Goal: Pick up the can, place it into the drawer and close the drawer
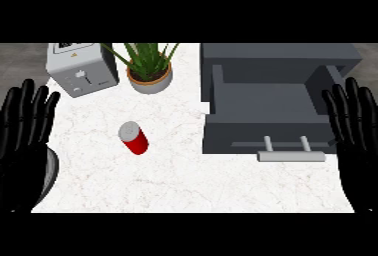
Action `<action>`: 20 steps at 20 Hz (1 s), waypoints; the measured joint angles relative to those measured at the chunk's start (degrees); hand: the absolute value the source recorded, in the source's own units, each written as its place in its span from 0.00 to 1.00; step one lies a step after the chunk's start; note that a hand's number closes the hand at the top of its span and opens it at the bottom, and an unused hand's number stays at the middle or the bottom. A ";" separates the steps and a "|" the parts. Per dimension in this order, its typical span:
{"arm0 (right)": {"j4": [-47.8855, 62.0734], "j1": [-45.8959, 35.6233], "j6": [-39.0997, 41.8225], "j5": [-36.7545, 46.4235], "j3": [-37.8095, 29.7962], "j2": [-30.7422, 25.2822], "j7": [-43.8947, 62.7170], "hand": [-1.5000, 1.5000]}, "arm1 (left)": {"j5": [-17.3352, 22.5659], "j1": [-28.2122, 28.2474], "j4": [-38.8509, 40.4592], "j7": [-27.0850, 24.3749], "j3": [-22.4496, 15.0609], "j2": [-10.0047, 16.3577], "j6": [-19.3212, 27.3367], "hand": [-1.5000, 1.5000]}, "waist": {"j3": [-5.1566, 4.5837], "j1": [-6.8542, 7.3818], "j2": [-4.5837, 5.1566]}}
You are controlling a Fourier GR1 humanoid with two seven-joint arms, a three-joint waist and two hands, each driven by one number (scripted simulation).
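A red can [134, 138] with a silver top stands on the white marble counter [184, 185], left of centre. To its right a dark grey drawer [266, 107] is pulled open, its inside bare, with a light grey handle [291, 156] at the front. My left hand [23, 135] rests open at the left edge, fingers up, well left of the can. At the right edge my right hand [356, 130] rests open beside the drawer's right side. Neither hand touches anything.
A grey toaster [81, 68] stands at the back left. Next to it is a potted green plant [150, 67], behind the can. The drawer's cabinet [280, 56] fills the back right.
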 measured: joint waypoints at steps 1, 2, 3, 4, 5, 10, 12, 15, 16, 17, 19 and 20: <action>-0.80 -0.34 -0.36 0.54 0.51 0.19 0.86 0.00 | 1.26 0.30 -0.20 -0.82 0.63 0.42 -0.97 0.00 | 0.14 0.02 0.75; -0.95 -0.07 -0.38 0.54 0.64 0.35 0.72 0.00 | 2.21 0.72 0.19 -2.14 0.45 0.61 -2.24 0.00 | 0.23 -0.01 1.38; -0.78 0.41 -0.07 0.03 0.28 0.29 0.13 0.00 | 3.57 -0.03 1.15 -2.40 0.36 0.90 -3.48 0.00 | 0.31 -0.17 1.90; -0.60 0.46 -0.11 -0.18 0.15 0.42 0.17 0.00 | 5.22 -0.96 1.36 -1.95 0.08 1.45 -5.03 0.00 | 0.39 -0.25 2.30; -0.33 0.99 -0.13 -0.18 0.31 0.66 -0.04 0.00 | 6.96 -1.93 2.26 -2.18 0.17 2.18 -6.82 0.00 | 0.44 -0.37 2.62; 1.47 4.26 -4.01 -0.27 -3.01 1.80 7.06 0.00 | 9.82 -2.06 7.28 5.63 -0.66 6.31 -11.20 0.00 | 0.60 -1.09 3.60; 0.76 6.03 -4.71 -0.78 -4.45 1.67 9.41 0.00 | 12.55 -2.26 7.74 9.36 0.70 8.28 -12.77 0.00 | 0.62 -0.89 3.59; -0.68 8.42 -4.45 -2.43 -7.01 0.87 11.37 0.00 | 15.80 -3.09 7.36 14.25 2.40 10.22 -14.19 0.00 | 0.65 -0.60 3.58; -1.42 9.64 -3.98 -3.18 -7.84 0.62 11.45 0.00 | 16.69 -3.36 7.12 15.54 3.07 10.71 -14.53 0.00 | 0.65 -0.54 3.58; -1.64 10.54 -3.42 -3.75 -8.59 0.45 11.22 0.00 | 16.81 -3.15 7.20 15.71 3.45 10.74 -15.03 0.00 | 0.65 -0.47 3.58; -2.21 11.85 -2.11 -6.05 -11.11 -0.54 11.33 0.00 | 19.32 -2.25 6.08 17.11 5.33 11.93 -16.62 0.00 | 0.66 -0.33 3.57; -3.10 13.18 -1.42 -6.77 -11.78 -0.63 11.32 0.00 | 20.04 -2.21 5.98 17.79 5.99 12.28 -17.12 0.00 | 0.66 -0.32 3.57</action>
